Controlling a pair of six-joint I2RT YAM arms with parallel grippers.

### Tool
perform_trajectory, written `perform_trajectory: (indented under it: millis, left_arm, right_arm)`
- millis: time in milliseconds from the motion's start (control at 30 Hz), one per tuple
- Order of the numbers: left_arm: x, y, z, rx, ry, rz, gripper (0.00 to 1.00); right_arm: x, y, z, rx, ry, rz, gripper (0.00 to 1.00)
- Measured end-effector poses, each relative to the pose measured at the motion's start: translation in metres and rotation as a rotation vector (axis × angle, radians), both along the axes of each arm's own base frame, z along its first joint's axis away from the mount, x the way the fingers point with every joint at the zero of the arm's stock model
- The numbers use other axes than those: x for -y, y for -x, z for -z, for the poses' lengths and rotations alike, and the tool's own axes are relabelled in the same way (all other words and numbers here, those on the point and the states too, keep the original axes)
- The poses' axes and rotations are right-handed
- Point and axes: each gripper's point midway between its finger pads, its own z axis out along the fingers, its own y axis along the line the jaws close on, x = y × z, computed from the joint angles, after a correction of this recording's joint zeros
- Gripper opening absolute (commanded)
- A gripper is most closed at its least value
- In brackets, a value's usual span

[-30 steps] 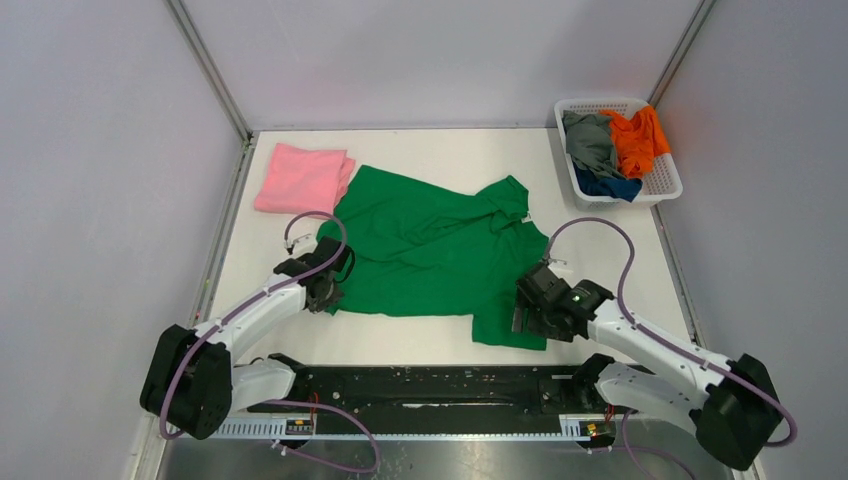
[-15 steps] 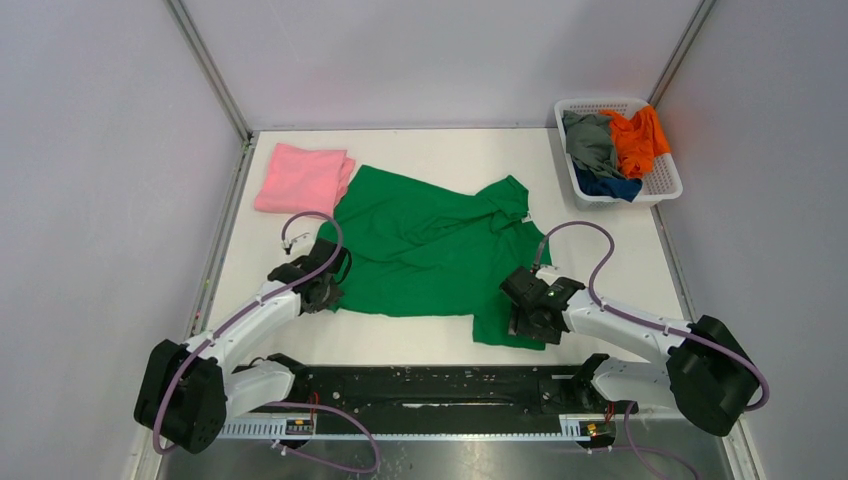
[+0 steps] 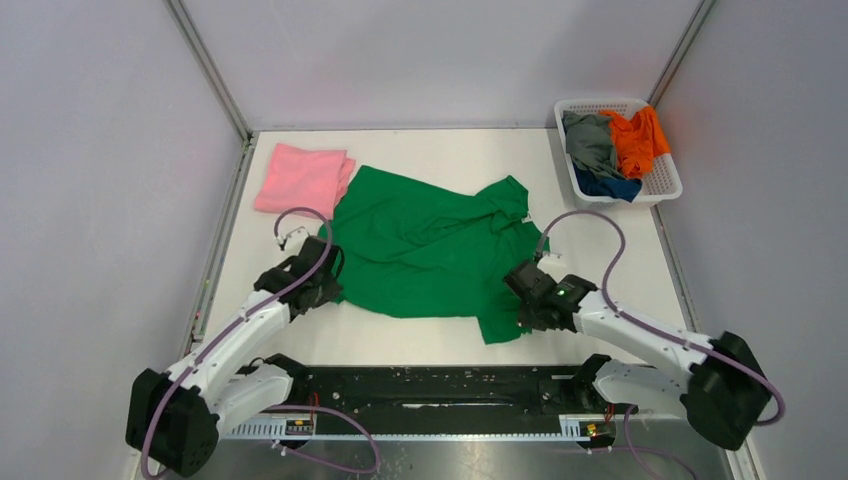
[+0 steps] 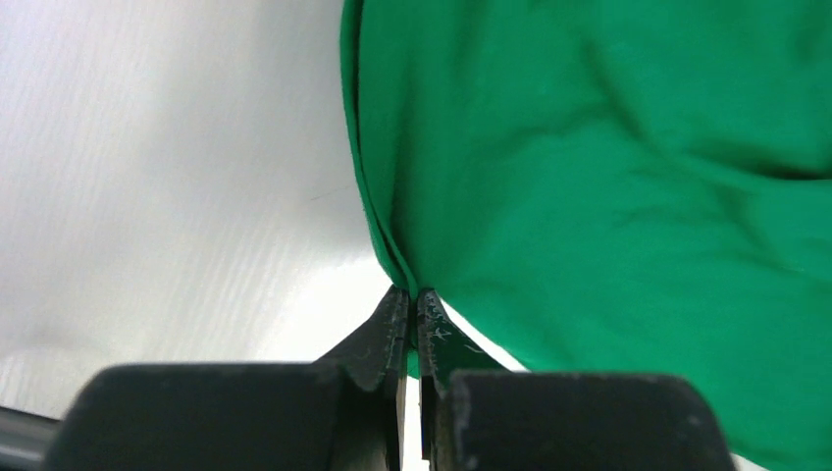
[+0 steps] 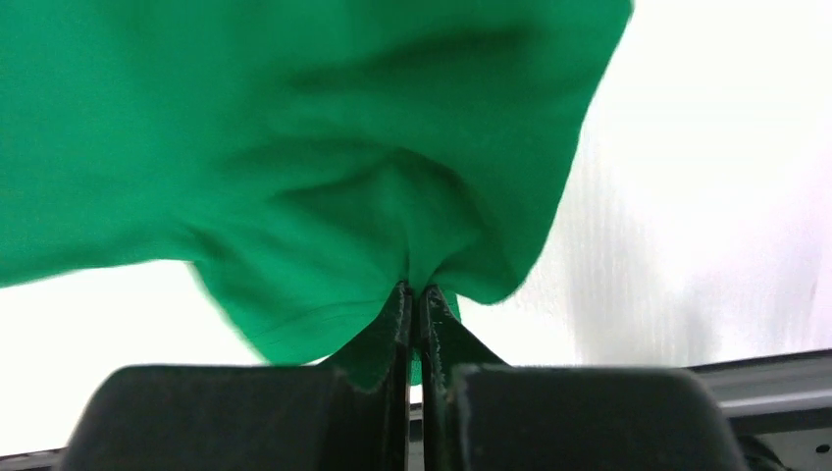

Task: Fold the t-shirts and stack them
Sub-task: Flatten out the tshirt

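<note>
A bright green t-shirt [image 3: 430,250] lies spread and rumpled across the middle of the table. My left gripper [image 3: 322,290] is shut on its near left edge; the left wrist view shows the green hem [image 4: 388,250] pinched between the closed jaws [image 4: 412,299]. My right gripper [image 3: 528,305] is shut on the near right corner, where bunched green cloth [image 5: 412,211] rises from the closed jaws [image 5: 413,291]. A folded pink t-shirt [image 3: 302,178] lies at the far left. Grey [image 3: 590,140], orange [image 3: 636,138] and dark blue [image 3: 608,186] t-shirts sit in the basket.
The white slatted basket [image 3: 664,182] stands at the far right corner. Grey walls with metal posts enclose the table on three sides. A black rail [image 3: 430,385] with the arm bases runs along the near edge.
The right gripper closed on the green shirt's near right corner, bunching it slightly. The left gripper stayed shut on the left edge and rose slightly.
</note>
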Motion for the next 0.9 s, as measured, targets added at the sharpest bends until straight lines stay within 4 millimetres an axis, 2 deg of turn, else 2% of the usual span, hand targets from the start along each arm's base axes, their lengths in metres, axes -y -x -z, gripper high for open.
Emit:
perform_trajectory:
  millis: [67, 133, 167, 200, 233, 267, 400, 567, 633, 700, 833, 900]
  left_arm:
    - [0.006, -0.008, -0.021, 0.06, 0.041, 0.008, 0.0]
    - [0.013, -0.019, -0.053, 0.149, 0.087, 0.016, 0.0]
    - [0.018, -0.027, -0.077, 0.219, 0.118, 0.024, 0.0]
    - [0.02, -0.033, -0.098, 0.276, 0.142, 0.029, 0.0]
    - [0.023, -0.038, -0.12, 0.329, 0.164, 0.034, 0.0]
    - [0.025, -0.042, -0.145, 0.387, 0.187, 0.04, 0.0]
    - [0.029, -0.049, -0.246, 0.62, 0.273, 0.06, 0.0]
    - [0.018, -0.026, -0.358, 0.878, 0.35, 0.084, 0.0]
    - [0.013, -0.01, -0.397, 0.962, 0.376, 0.109, 0.0]
    - [0.011, 0.01, -0.437, 1.05, 0.408, 0.151, 0.0]
    - [0.01, 0.052, -0.499, 1.198, 0.464, 0.263, 0.0]
    - [0.009, 0.072, -0.521, 1.257, 0.483, 0.314, 0.0]
  right_arm:
    - [-0.002, -0.014, -0.026, 0.091, -0.018, 0.001, 0.0]
    - [-0.006, -0.035, -0.066, 0.22, -0.055, 0.003, 0.0]
    - [-0.009, -0.046, -0.093, 0.3, -0.082, 0.008, 0.0]
    - [-0.01, -0.059, -0.129, 0.405, -0.116, 0.018, 0.0]
    - [-0.009, -0.063, -0.144, 0.448, -0.131, 0.026, 0.0]
    - [-0.006, -0.069, -0.175, 0.525, -0.147, 0.033, 0.0]
    - [0.011, -0.076, -0.268, 0.746, -0.194, 0.054, 0.0]
    - [0.035, -0.063, -0.363, 0.935, -0.242, 0.035, 0.0]
    - [0.045, -0.053, -0.41, 1.02, -0.281, 0.017, 0.0]
    - [0.054, -0.04, -0.448, 1.089, -0.324, -0.011, 0.0]
    - [0.068, -0.002, -0.518, 1.216, -0.437, -0.115, 0.0]
    - [0.071, 0.019, -0.547, 1.273, -0.501, -0.19, 0.0]
